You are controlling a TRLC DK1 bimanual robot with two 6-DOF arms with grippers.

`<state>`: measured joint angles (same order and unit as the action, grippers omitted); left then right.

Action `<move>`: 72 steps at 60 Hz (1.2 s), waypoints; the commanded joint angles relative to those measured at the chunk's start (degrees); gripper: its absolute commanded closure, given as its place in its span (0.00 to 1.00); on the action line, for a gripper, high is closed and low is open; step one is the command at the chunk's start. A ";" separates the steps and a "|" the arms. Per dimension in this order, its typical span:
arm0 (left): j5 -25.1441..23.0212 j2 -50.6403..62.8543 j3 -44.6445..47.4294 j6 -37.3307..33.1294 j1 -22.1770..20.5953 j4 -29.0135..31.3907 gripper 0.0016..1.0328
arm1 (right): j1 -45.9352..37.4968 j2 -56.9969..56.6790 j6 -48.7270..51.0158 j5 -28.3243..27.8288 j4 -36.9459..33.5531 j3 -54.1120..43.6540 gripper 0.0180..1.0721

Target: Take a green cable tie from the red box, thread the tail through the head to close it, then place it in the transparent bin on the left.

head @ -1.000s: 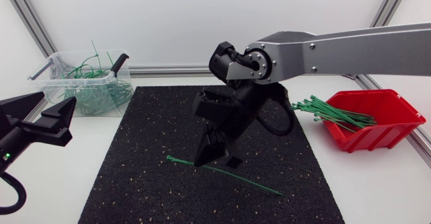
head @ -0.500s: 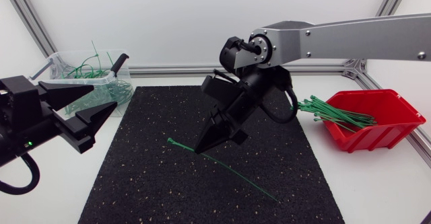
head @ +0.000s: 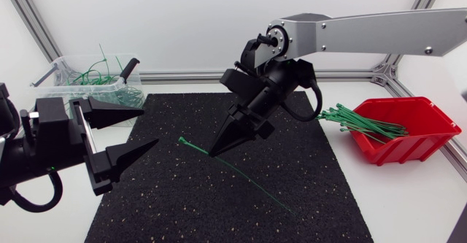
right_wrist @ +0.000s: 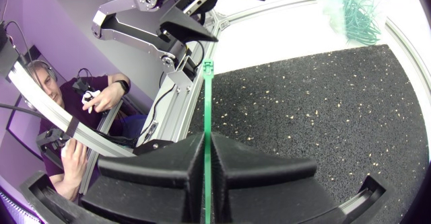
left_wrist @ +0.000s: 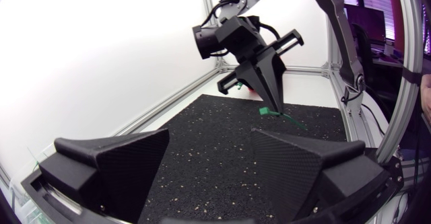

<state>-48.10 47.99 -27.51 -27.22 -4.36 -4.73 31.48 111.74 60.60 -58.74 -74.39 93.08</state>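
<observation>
A green cable tie (head: 241,174) slants over the black mat, its head end (head: 182,140) lifted and its tail trailing toward the mat's front right. My right gripper (head: 214,154) is shut on it just behind the head. In the right wrist view the tie (right_wrist: 208,96) juts straight out from between the closed fingers. My left gripper (head: 149,123) stands open at the mat's left edge, pointing toward the head with a gap between them. In the left wrist view its two fingers (left_wrist: 114,163) frame the right gripper (left_wrist: 269,103) and the tie's head (left_wrist: 266,110).
The transparent bin (head: 69,90) with several closed green ties sits at the back left, behind my left arm. The red box (head: 408,141) with several loose ties is at the right. The black mat (head: 182,206) covers the table's middle.
My left arm has swung in from the left edge toward the mat, its open gripper now facing the tie. My right gripper has risen and tilted, lifting the tie's head end.
</observation>
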 commanded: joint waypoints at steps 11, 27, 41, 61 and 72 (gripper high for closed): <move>-7.54 2.81 3.86 -3.63 1.37 -4.23 0.19 | -1.07 5.41 8.75 -4.01 -8.58 6.15 0.94; -15.10 4.84 3.60 -2.22 1.37 -8.28 0.19 | 0.60 7.61 12.44 -5.68 -14.91 10.72 0.94; -16.33 10.37 3.25 3.49 -2.06 -17.24 0.19 | 0.60 8.23 12.61 -6.12 -15.17 10.72 0.94; -16.42 14.06 1.84 6.92 -6.98 -21.02 0.20 | 0.16 9.55 14.20 -7.18 -16.14 10.98 0.94; -16.33 15.73 0.52 7.71 -10.05 -21.55 0.20 | -0.11 9.81 15.87 -7.62 -17.81 10.90 0.94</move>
<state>-63.68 62.33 -25.12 -20.78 -13.39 -25.39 31.75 119.94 73.93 -65.84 -90.59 103.09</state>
